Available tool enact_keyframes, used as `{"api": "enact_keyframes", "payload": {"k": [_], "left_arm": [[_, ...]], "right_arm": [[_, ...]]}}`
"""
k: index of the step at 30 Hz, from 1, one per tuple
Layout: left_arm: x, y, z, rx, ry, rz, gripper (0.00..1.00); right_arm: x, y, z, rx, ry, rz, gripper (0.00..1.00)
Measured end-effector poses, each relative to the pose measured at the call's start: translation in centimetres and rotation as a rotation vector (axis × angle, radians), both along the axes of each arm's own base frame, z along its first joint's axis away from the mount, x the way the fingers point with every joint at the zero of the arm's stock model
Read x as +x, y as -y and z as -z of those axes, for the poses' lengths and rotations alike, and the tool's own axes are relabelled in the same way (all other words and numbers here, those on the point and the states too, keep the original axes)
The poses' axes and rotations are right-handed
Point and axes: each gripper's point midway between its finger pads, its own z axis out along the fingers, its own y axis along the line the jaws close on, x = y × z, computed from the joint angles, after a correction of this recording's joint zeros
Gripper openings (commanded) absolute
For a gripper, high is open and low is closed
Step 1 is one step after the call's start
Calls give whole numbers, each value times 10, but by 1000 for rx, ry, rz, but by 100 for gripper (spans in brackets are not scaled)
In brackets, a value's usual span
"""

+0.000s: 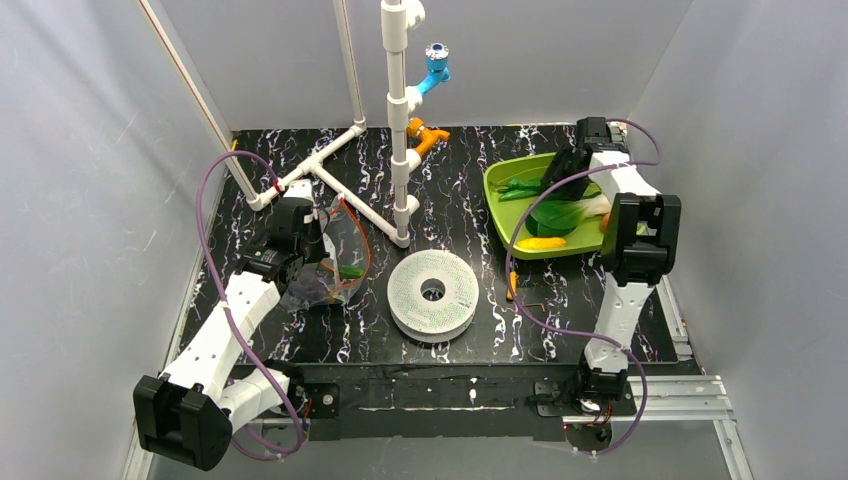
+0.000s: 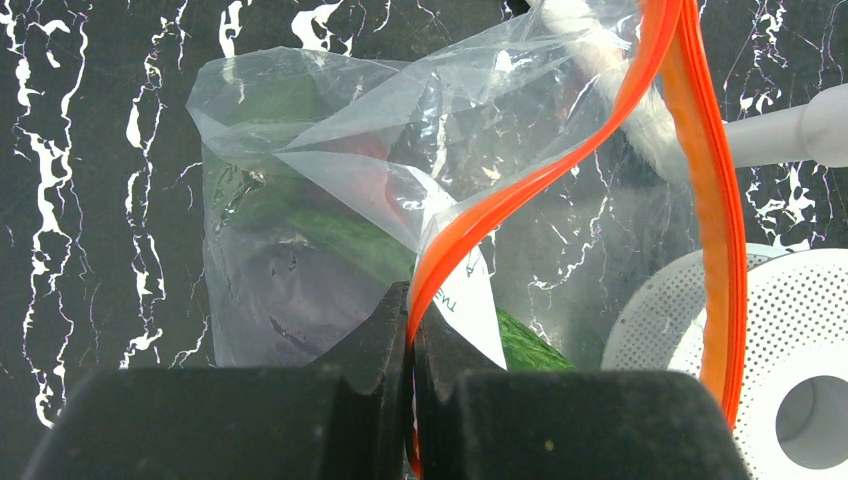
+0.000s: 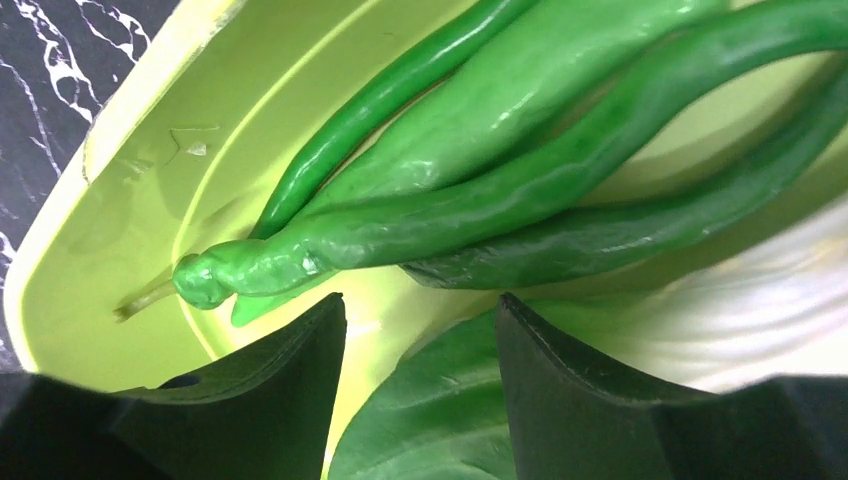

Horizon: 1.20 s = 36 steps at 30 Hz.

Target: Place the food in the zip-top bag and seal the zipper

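Left wrist: food (image 2: 352, 242) indistinct inside bag (image 2: 300, 100)

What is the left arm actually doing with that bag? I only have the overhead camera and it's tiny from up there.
Observer: Left wrist view shows the left jaws shut on the zipper, pinching the orange-red strip.
Operator: Anything inside yet?
Observer: Yes. Through the zip-top bag I see a green piece and a dark purple one.
Operator: And the right arm?
Observer: Its wrist view shows the right jaws open, a bok choy leaf between them, green peppers just beyond, all in the lime-green tray.
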Motion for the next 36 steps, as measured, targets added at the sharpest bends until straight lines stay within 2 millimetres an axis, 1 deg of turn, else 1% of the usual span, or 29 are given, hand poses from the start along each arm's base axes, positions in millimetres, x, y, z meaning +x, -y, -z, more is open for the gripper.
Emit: {"api": "enact_keyframes", "payload": {"k": [2,5,14,20,25,29,33,36], "left_arm": [[0,0,0,0,0,0,0],[0,0,0,0,0,0,0],[0,0,0,0,0,0,0],[0,0,0,0,0,0,0],[0,0,0,0,0,0,0],[0,0,0,0,-1,0,0],[0,0,1,1,-2,0,0],[0,0,1,1,-2,0,0]], "right_arm": [[2,-2,4,-27,-8,-12,63],[0,-5,14,-64,-38,-28,63],[8,17,34,-166,-151,6,63],[12,18,33,-152,-177,-1,63],[7,22,39,-85,-153,0,63],[-3,27,28,-58,-102,6,63],[1,36,20,-59,-71,26,63],[3,44,19,-59,-63,42,63]]}}
